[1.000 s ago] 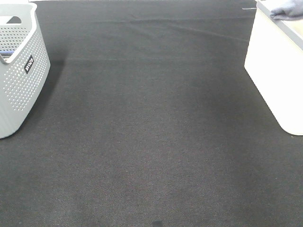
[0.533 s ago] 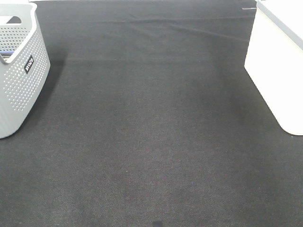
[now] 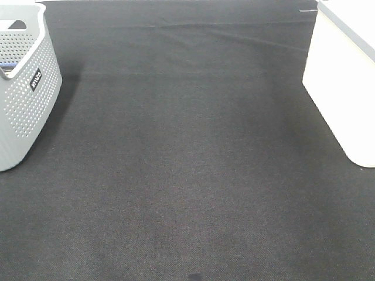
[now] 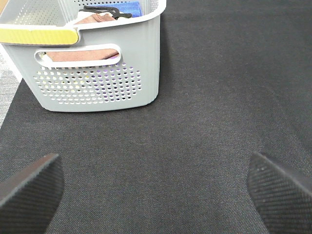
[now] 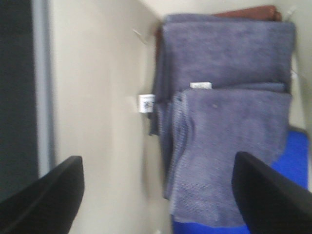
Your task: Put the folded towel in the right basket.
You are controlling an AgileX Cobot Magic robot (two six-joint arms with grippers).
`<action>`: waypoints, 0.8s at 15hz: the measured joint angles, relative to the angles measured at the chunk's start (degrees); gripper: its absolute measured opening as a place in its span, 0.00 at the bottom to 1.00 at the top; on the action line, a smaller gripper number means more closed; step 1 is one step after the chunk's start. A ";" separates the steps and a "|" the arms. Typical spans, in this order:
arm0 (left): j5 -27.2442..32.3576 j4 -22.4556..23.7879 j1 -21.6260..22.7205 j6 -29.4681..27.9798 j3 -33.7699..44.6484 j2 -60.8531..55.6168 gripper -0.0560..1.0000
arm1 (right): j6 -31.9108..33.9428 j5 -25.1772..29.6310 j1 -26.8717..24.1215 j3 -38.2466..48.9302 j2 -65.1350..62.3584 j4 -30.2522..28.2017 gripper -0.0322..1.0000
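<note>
The right basket (image 3: 340, 88) is white and stands at the right edge of the black mat. The right wrist view looks down into it: a folded grey-purple towel (image 5: 229, 146) lies on top of another grey-purple towel (image 5: 224, 48), beside the basket's pale wall (image 5: 97, 97). My right gripper (image 5: 156, 200) is open and empty above the towel, apart from it. My left gripper (image 4: 156, 190) is open and empty over the mat, facing the grey left basket (image 4: 97, 73). Neither gripper shows in the exterior high view.
The grey perforated left basket (image 3: 23, 99) holds brown and blue cloths (image 4: 97, 19). In the right basket a blue towel (image 5: 292, 165) and a brown towel (image 5: 248, 12) lie under the grey-purple ones. The black mat (image 3: 187, 164) spans the space between the baskets.
A grey-blue shape seen over the right basket's rim at the exterior view's top right corner one second ago is gone from that view. Nothing else has moved.
</note>
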 joint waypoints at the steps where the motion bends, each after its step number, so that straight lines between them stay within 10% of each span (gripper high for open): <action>1: 0.00 0.00 0.00 0.00 0.00 0.00 0.97 | 0.00 0.00 1.09 0.00 -1.38 0.46 0.79; 7: 0.00 0.00 0.00 0.00 0.00 0.00 0.97 | 7.45 0.06 12.15 1.60 -10.89 -8.08 0.79; 12: 0.00 0.00 0.00 0.00 0.00 0.00 0.97 | 9.11 -0.06 17.93 22.57 -27.44 -8.94 0.79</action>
